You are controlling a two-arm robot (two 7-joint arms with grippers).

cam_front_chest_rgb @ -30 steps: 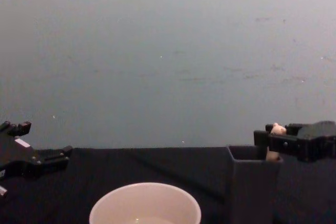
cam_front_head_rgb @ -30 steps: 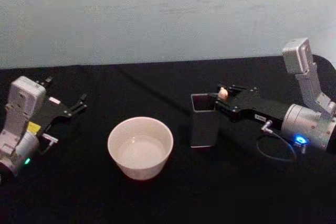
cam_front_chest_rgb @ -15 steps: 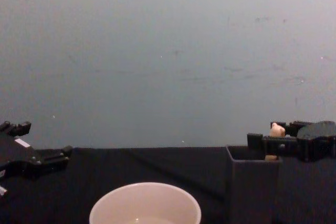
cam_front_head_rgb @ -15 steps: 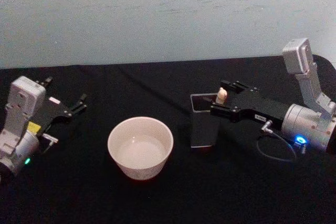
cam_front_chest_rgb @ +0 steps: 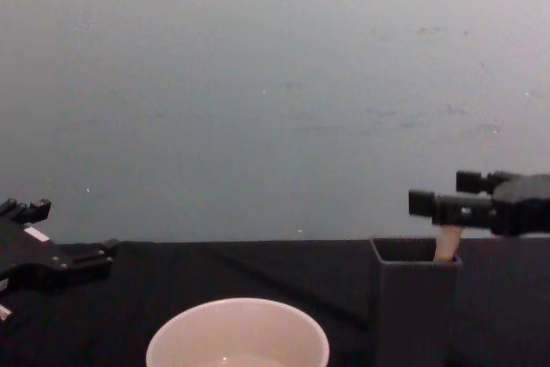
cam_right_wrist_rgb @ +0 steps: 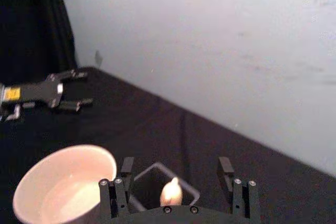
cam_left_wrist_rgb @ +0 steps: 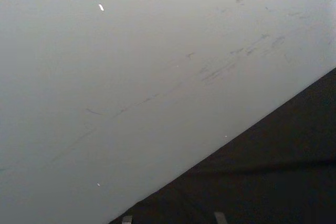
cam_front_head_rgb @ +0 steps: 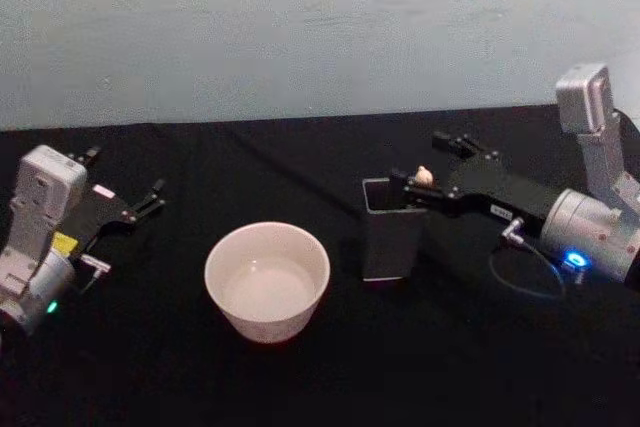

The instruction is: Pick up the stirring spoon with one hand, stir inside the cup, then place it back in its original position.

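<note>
The stirring spoon (cam_front_head_rgb: 423, 176) stands in the dark grey square holder (cam_front_head_rgb: 388, 247), its beige bear-head handle (cam_right_wrist_rgb: 170, 192) poking above the rim. My right gripper (cam_front_head_rgb: 422, 162) hovers open just over the holder's top, one finger on each side of the handle and not touching it. In the chest view the right gripper (cam_front_chest_rgb: 440, 193) sits above the spoon handle (cam_front_chest_rgb: 444, 244) and the holder (cam_front_chest_rgb: 412, 315). The cream cup (cam_front_head_rgb: 265, 322) stands left of the holder, with pale liquid inside. My left gripper (cam_front_head_rgb: 150, 202) rests open at the table's far left.
Black cloth (cam_front_head_rgb: 330, 377) covers the table, and a pale wall rises behind it. The cup (cam_front_chest_rgb: 236, 328) fills the chest view's lower middle. From the right wrist I see the cup (cam_right_wrist_rgb: 23, 195), the holder's rim (cam_right_wrist_rgb: 181, 178) and the left gripper (cam_right_wrist_rgb: 84, 87) farther off.
My right gripper has opened and let go of the spoon handle, then lifted slightly and drawn back. The spoon now stands free in the holder. The left arm has not moved.
</note>
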